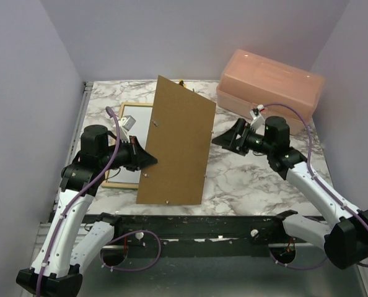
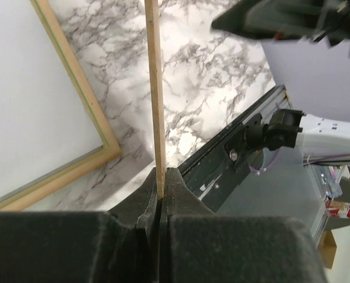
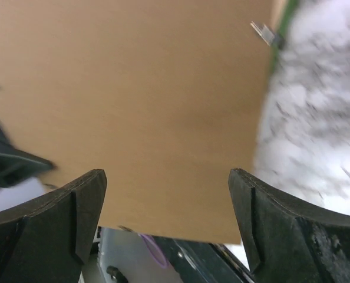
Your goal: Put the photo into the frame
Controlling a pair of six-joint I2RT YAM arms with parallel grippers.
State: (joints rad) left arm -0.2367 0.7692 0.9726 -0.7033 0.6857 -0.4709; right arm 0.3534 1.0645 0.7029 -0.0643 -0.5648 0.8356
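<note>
The left gripper (image 2: 159, 190) is pinched shut on the edge of the stiff brown hardboard backing panel (image 1: 178, 148), tilting it up, likely to close the light-wood rectangular frame (image 2: 83, 100) lying just below, with the white paper photo (image 2: 27, 88) inside it. Beyond the panel the right gripper (image 3: 166, 194) gapes wide and empty, seemingly ready to steady it.

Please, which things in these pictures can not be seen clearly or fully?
- Top view: the backing panel, held up by the left gripper, covers the right part of the frame and photo.
- Photo: only a plain white face shows; no picture is visible.
- Left wrist view: the backing panel appears edge-on; its faces are hidden.
- Right wrist view: the table is blurred beside the backing panel.
</note>
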